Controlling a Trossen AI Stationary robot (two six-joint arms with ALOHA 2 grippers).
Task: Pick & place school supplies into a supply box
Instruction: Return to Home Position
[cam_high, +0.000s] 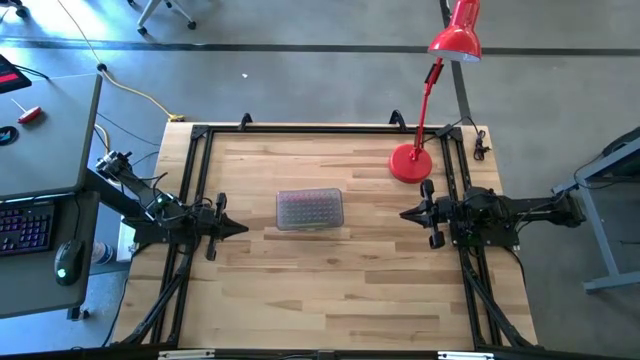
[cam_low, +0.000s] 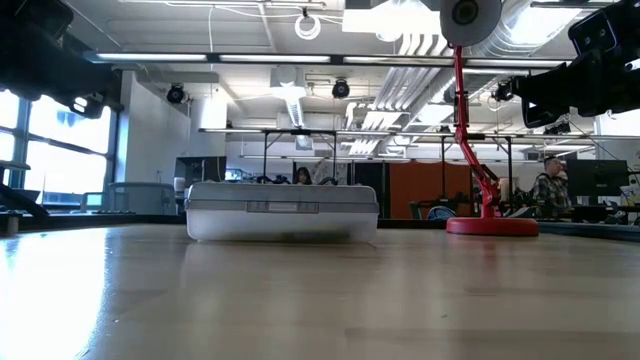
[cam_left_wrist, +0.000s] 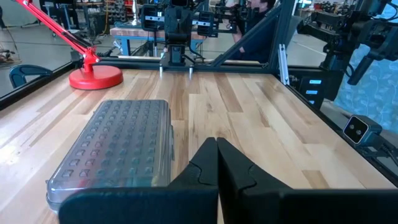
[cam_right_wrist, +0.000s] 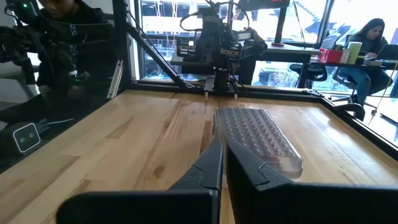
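Note:
The supply box (cam_high: 310, 210) is a small clear box with a greyish ribbed lid, closed, resting flat on its base at the table's middle; it also shows in the low view (cam_low: 282, 210), the left wrist view (cam_left_wrist: 115, 149) and the right wrist view (cam_right_wrist: 258, 137). Faint colours show through its lid; no loose pencils, pens or scissors are in view. My left gripper (cam_high: 240, 228) is shut and hovers left of the box. My right gripper (cam_high: 405, 213) is shut and hovers right of it. Both are apart from the box.
A red desk lamp stands on its round base (cam_high: 410, 163) at the table's far right, its shade (cam_high: 456, 40) reaching beyond the far edge. A black frame (cam_high: 300, 128) runs along the table's edges. Bare wood lies near of the box.

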